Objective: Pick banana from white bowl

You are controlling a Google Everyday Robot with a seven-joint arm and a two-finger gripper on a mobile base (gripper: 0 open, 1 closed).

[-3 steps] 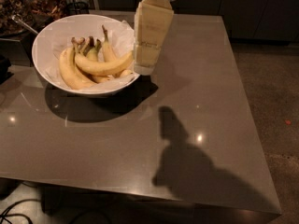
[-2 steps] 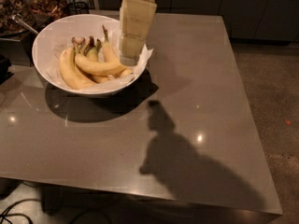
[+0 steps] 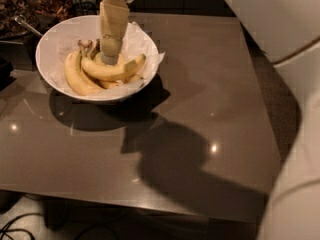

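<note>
The white bowl (image 3: pixel 55 39) stands at the table's far left, lined with crinkled white paper. In it lies the banana (image 3: pixel 112 70), long, curved and yellow, with a darker tip pointing right. It rests across bunched bananas (image 3: pixel 75 76) with brown stems. My gripper (image 3: pixel 110 59) hangs above the bowl, tilted a little. Its tip is well above the banana's middle.
The brown table (image 3: pixel 200 109) spreads to the right and front of the bowl. A dark tray with a spoon (image 3: pixel 22 21) sits at the far left. My arm's pale body (image 3: pixel 295 109) fills the right edge. Cables lie on the floor at the bottom left.
The gripper has moved left from the bowl's right rim to over its middle and come down a little. My arm's body has come into view on the right.
</note>
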